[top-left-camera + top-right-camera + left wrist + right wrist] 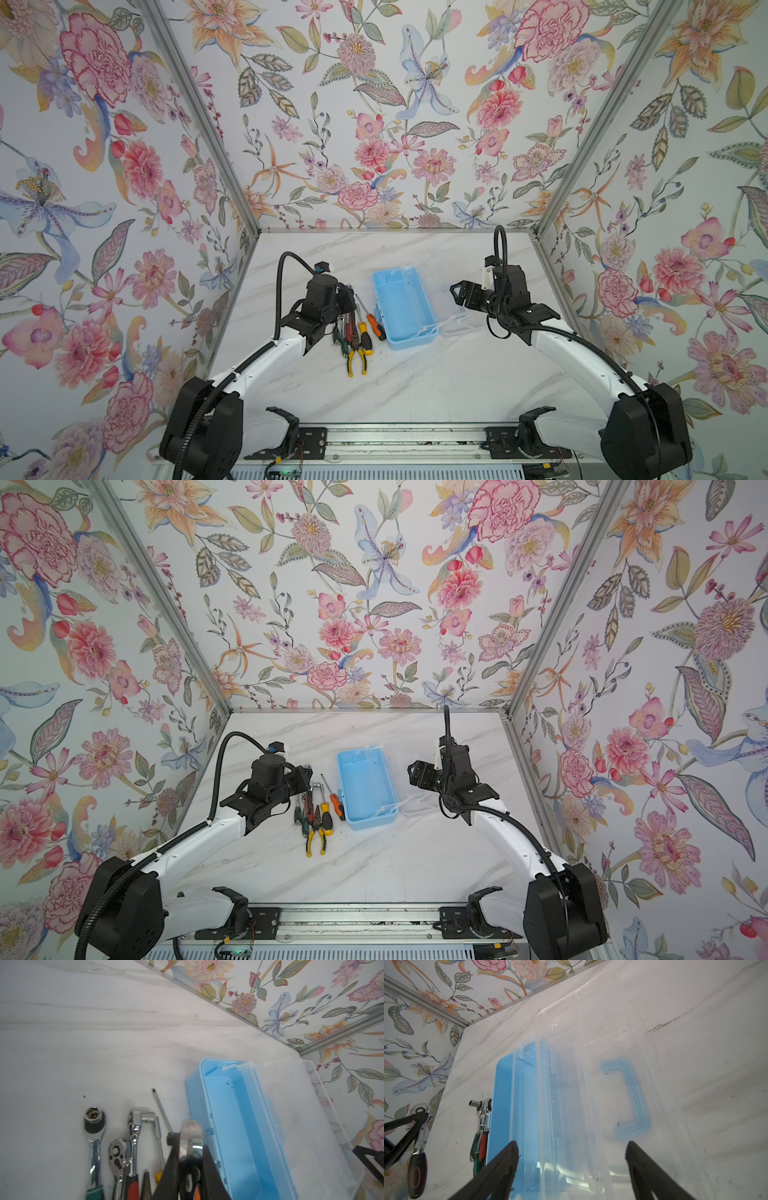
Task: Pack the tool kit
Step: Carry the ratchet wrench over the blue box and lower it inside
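Note:
An open light-blue tool box (405,307) (365,787) sits mid-table, its clear lid (591,1064) folded flat to the right. Left of it lies a row of tools: yellow-handled pliers (357,357), screwdrivers (376,326) and chrome ratchets (94,1124). My left gripper (348,296) (191,1147) is shut on a black-handled ratchet wrench (191,1134) (417,1174), held over that row beside the box's left wall. My right gripper (456,294) (572,1145) hangs open above the clear lid, with nothing between its fingers.
The box's blue carry handle (637,1101) shows through the lid. Flowered walls close in the marble table (415,382) on the left, back and right. A metal rail (395,436) runs along the front edge.

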Tool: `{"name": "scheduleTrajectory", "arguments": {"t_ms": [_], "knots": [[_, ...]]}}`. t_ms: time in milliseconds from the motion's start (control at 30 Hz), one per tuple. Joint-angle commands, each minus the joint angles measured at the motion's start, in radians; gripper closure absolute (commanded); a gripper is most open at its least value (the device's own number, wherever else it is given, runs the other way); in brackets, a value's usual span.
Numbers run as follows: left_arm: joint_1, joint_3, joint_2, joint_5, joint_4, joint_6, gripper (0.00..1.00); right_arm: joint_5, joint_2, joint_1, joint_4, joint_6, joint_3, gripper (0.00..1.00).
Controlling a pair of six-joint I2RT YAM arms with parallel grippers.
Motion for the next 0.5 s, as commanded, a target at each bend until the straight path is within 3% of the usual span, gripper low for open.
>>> {"name": "scheduleTrajectory", "arguments": {"t_ms": [0,200,467], "knots": [[-0.073,0.055,0.061,-0.046,0.132,-0.122,1.0,-0.011,-0.028,-0.007,0.018,0.013,-0.015,0.18],[-0.135,0.145,0.245,-0.072,0.244,-0.197,1.0,-0.002,-0.065,-0.012,-0.005,0.008,-0.024,0.18],[-0.189,0.296,0.486,-0.085,0.261,-0.247,1.0,-0.019,-0.099,-0.046,-0.012,0.007,-0.052,0.17]]}}
